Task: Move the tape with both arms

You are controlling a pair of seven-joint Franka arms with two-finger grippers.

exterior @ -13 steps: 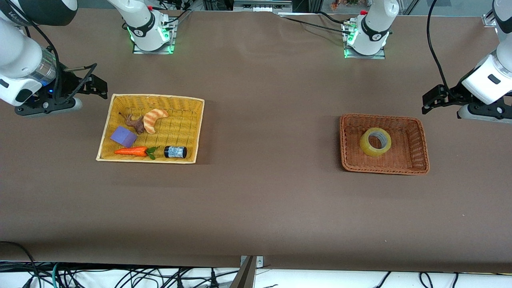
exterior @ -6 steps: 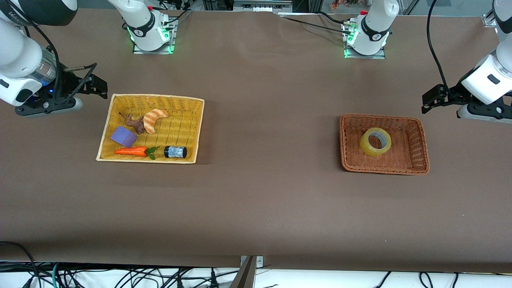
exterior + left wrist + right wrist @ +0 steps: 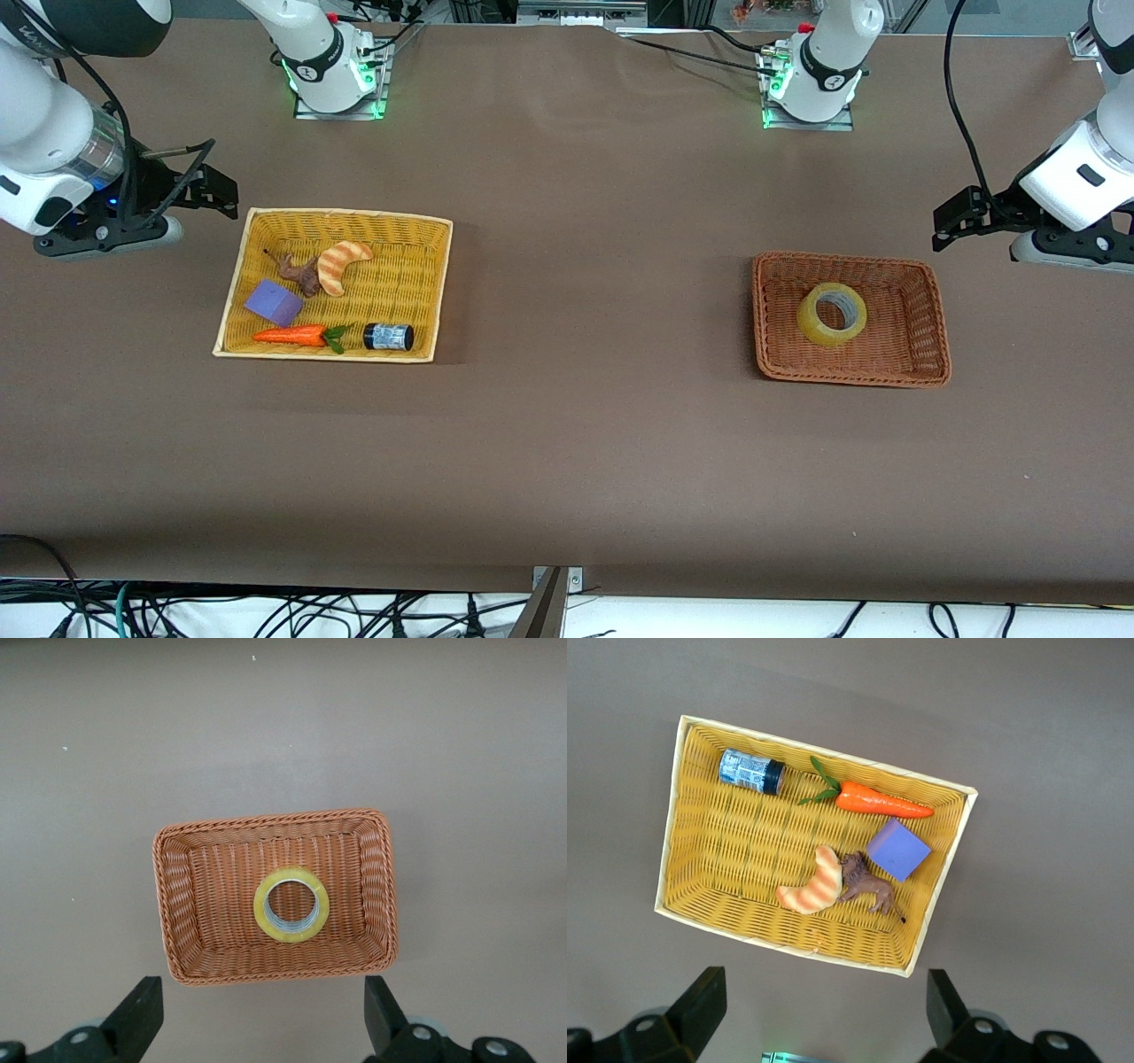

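Observation:
The tape (image 3: 831, 314), a yellowish translucent ring with a grey core, lies flat in the brown wicker basket (image 3: 921, 354) toward the left arm's end of the table. It also shows in the left wrist view (image 3: 291, 904). My left gripper (image 3: 951, 221) hangs open and empty in the air over bare table beside that basket's corner toward the robot bases. Its wide-apart jaws frame the basket's rim in the left wrist view (image 3: 261, 1028). My right gripper (image 3: 217, 190) is open and empty over the table beside the yellow basket (image 3: 232, 292), and shows in the right wrist view (image 3: 824, 1014).
The yellow basket (image 3: 673, 833) holds a small dark jar with a blue-white label (image 3: 388, 337), a toy carrot (image 3: 292, 336), a purple block (image 3: 273, 302), a croissant (image 3: 341, 264) and a brown figure (image 3: 299, 273). Brown table lies between the two baskets.
The left gripper has not moved. The tape, the baskets and the right arm have not moved.

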